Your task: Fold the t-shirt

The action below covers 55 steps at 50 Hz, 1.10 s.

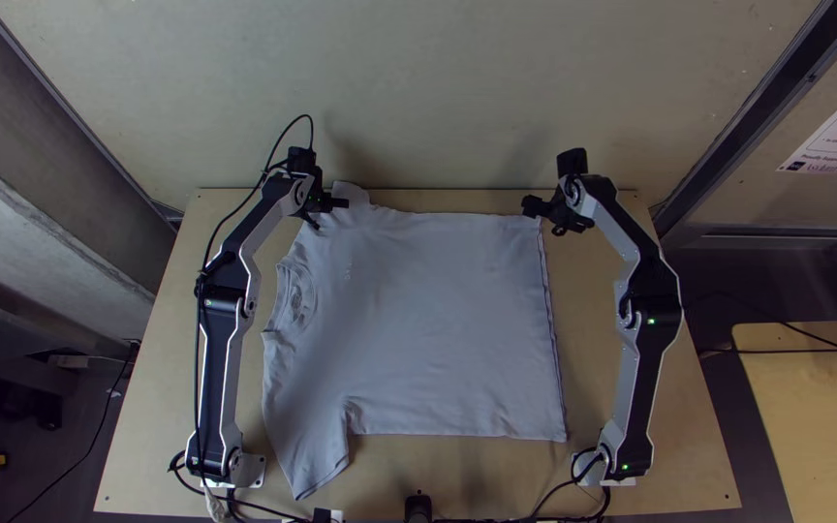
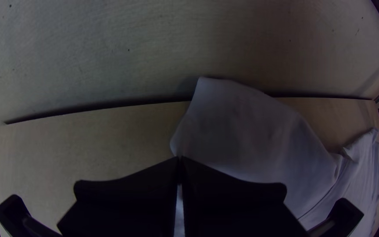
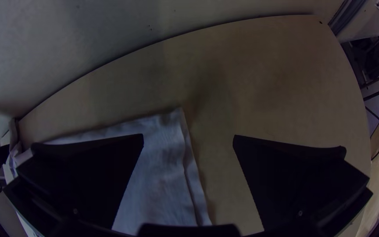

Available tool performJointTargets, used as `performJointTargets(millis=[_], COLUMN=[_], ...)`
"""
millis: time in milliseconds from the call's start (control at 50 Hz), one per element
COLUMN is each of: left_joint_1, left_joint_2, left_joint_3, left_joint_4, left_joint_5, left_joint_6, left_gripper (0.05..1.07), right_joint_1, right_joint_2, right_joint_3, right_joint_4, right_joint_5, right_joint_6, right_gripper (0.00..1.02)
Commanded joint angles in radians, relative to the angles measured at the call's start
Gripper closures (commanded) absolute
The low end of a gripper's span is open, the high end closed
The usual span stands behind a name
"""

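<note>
T-shirt [image 1: 428, 310]: one, pale, softly creased cloth, lying spread on one wooden worktop [image 1: 167, 387]. Its round neck [image 1: 294, 296] is facing the left edge, its straight hem [image 1: 551, 334] the right. Sleeves: two. Black left claw [image 1: 329, 213] is pinching one near the far edge; right claw [image 1: 545, 218] is hanging wide at the far hem corner.

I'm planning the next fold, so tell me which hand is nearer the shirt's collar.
Left. The left hand is at the far sleeve, close to the collar; the right hand is by the hem's far corner, at the opposite end of the shirt.
</note>
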Motion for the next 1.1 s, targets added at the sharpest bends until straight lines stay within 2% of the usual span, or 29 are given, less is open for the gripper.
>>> performJointTargets(millis=[0, 80, 280, 380, 400, 480, 620, 680, 720, 1080], left_joint_1=[0.001, 0.004, 0.006, 0.009, 0.009, 0.009, 0.009, 0.009, 0.009, 0.012], left_joint_2=[-0.042, -0.043, -0.045, -0.045, -0.045, -0.049, -0.054, -0.057, -0.06, -0.126], left_joint_3=[0.004, 0.004, 0.004, 0.004, 0.004, 0.004, 0.004, 0.004, 0.004, 0.003], left_joint_4=[-0.027, -0.031, -0.037, -0.036, -0.036, -0.036, -0.034, -0.034, -0.033, -0.043], left_joint_5=[0.007, 0.007, 0.007, 0.007, 0.007, 0.007, 0.007, 0.007, 0.007, 0.007], left_joint_6=[-0.016, -0.016, -0.016, -0.015, -0.015, -0.013, -0.012, -0.012, -0.012, -0.025], left_gripper=[1.05, 1.05, 1.05, 1.05, 1.05, 1.05, 1.05, 1.05, 1.05, 1.05], right_joint_1=[0.007, 0.008, 0.016, 0.017, 0.017, 0.02, 0.022, 0.022, 0.022, 0.023], right_joint_2=[0.057, 0.09, 0.216, 0.235, 0.236, 0.236, 0.245, 0.248, 0.248, 0.184], right_joint_3=[0.074, 0.12, 0.31, 0.324, 0.324, 0.324, 0.331, 0.331, 0.331, 0.331], right_joint_4=[-0.021, -0.031, -0.174, -0.183, -0.183, -0.183, -0.182, -0.174, -0.169, -0.122], right_joint_5=[-0.003, -0.003, -0.003, -0.003, -0.003, -0.003, -0.003, -0.003, -0.003, 0.0], right_joint_6=[0.024, 0.029, 0.03, 0.03, 0.03, 0.029, 0.026, 0.02, 0.015, 0.006], right_gripper=[0.1, 0.16, 0.16, 0.17, 0.2, 0.47, 0.66, 0.88, 0.99, 1.0])
